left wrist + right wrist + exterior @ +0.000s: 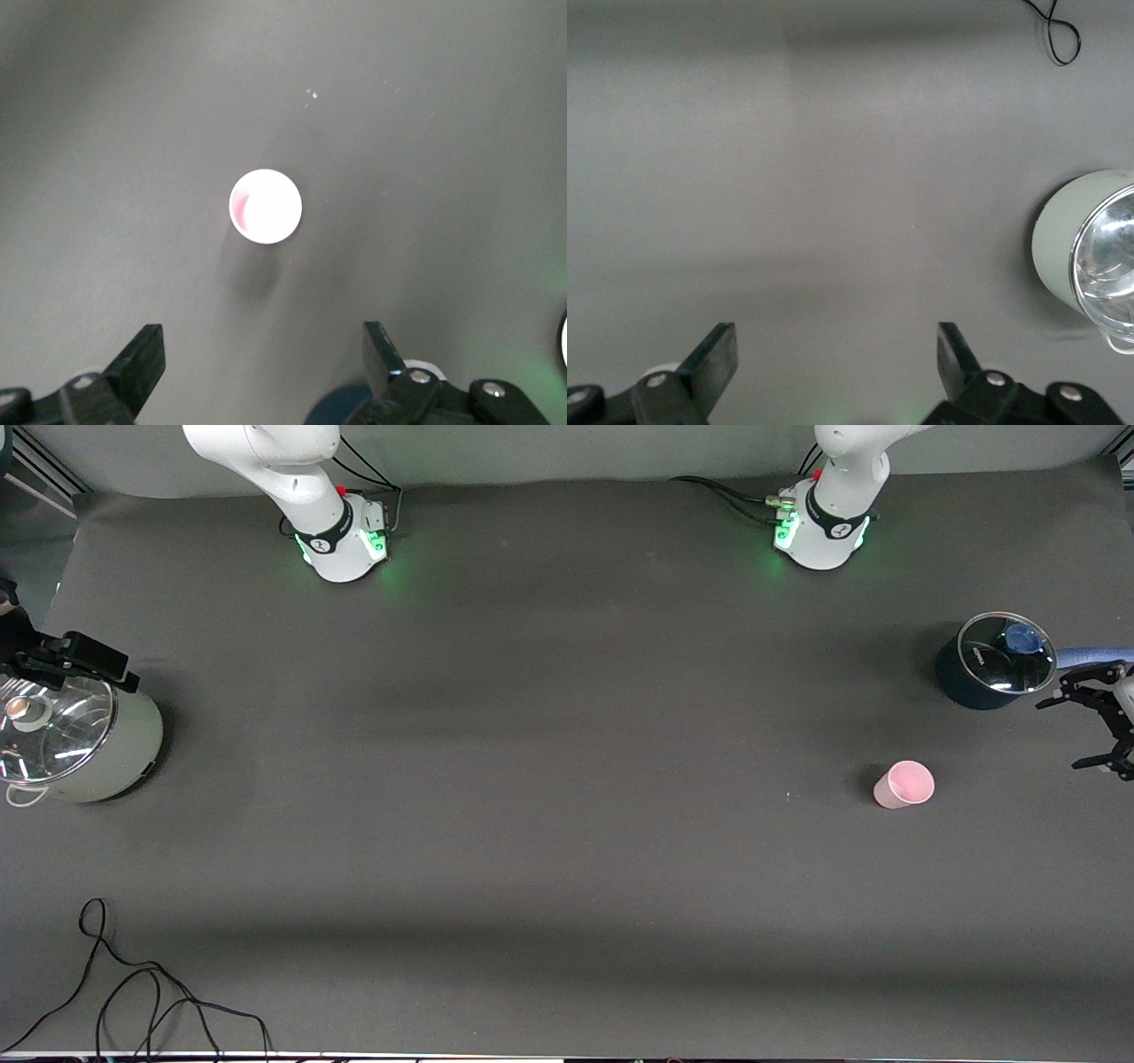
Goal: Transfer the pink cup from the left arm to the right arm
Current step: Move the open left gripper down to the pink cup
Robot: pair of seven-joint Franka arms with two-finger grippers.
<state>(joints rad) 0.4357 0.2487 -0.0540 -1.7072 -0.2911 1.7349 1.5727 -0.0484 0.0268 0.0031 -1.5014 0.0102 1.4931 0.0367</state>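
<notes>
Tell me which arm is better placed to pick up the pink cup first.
Left. The left gripper, open, hangs at the pink cup's end of the table, and its wrist view shows the cup upright below. The right gripper, open, waits over the pale green pot.

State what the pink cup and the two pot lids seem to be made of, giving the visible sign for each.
Pink cup: probably plastic, matte, thin plain wall. Lid on dark pot: likely glass with a metal rim; a blue knob sits on top. Lid on pale pot: likely glass, reflecting glare.
</notes>
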